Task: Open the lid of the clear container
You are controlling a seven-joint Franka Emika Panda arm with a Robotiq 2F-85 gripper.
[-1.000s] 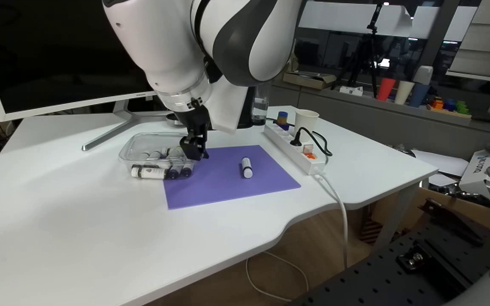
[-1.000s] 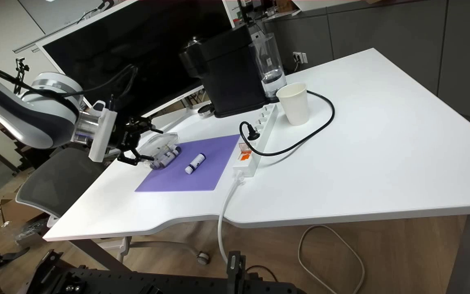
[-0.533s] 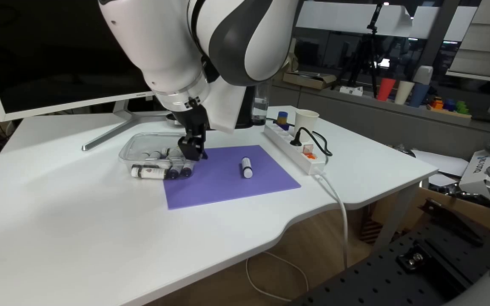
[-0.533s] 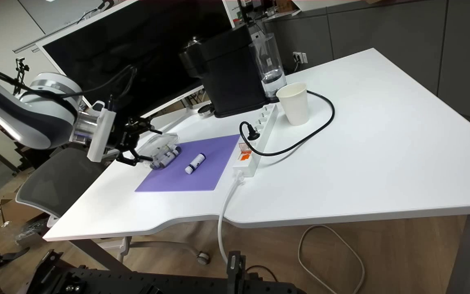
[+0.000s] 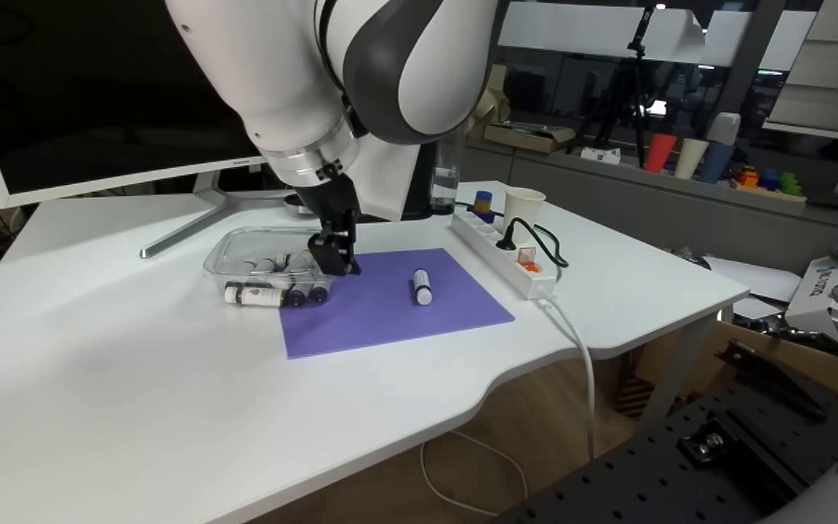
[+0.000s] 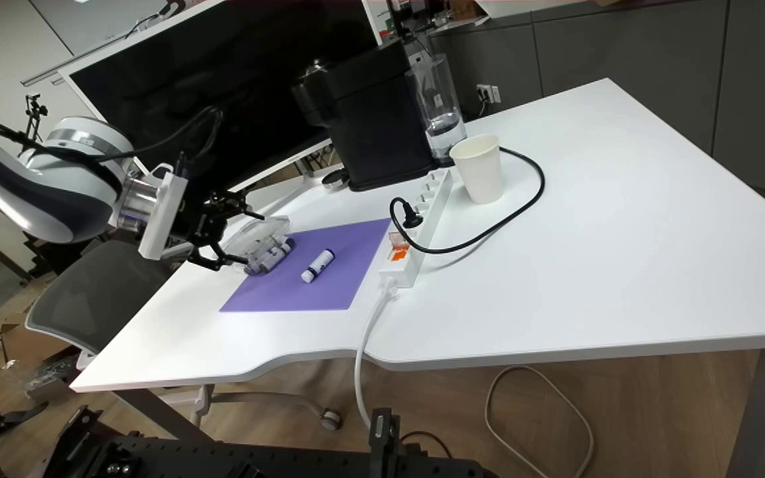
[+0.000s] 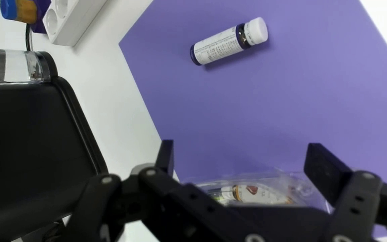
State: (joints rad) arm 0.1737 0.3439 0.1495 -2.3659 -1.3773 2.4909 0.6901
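Observation:
The clear container is a low clear plastic box on the table, partly on the purple mat, with several white-labelled dark bottles visible through it. It also shows in an exterior view and, partly hidden by the gripper, at the bottom of the wrist view. I cannot clearly tell the lid apart from the clear top of the box. My gripper is open, with its fingers apart and nothing between them, at the box's mat-side end. In the wrist view, the gripper spans the box's near edge. Contact cannot be told.
A small white-capped bottle lies on the mat. A white power strip with a black plug, a paper cup and a black machine with a water tank stand beyond it. A monitor stands behind the box.
The arm's upper links have shifted slightly left in both exterior views. The gripper stays nearly in place and open beside the box. The box and the loose bottle have not moved.

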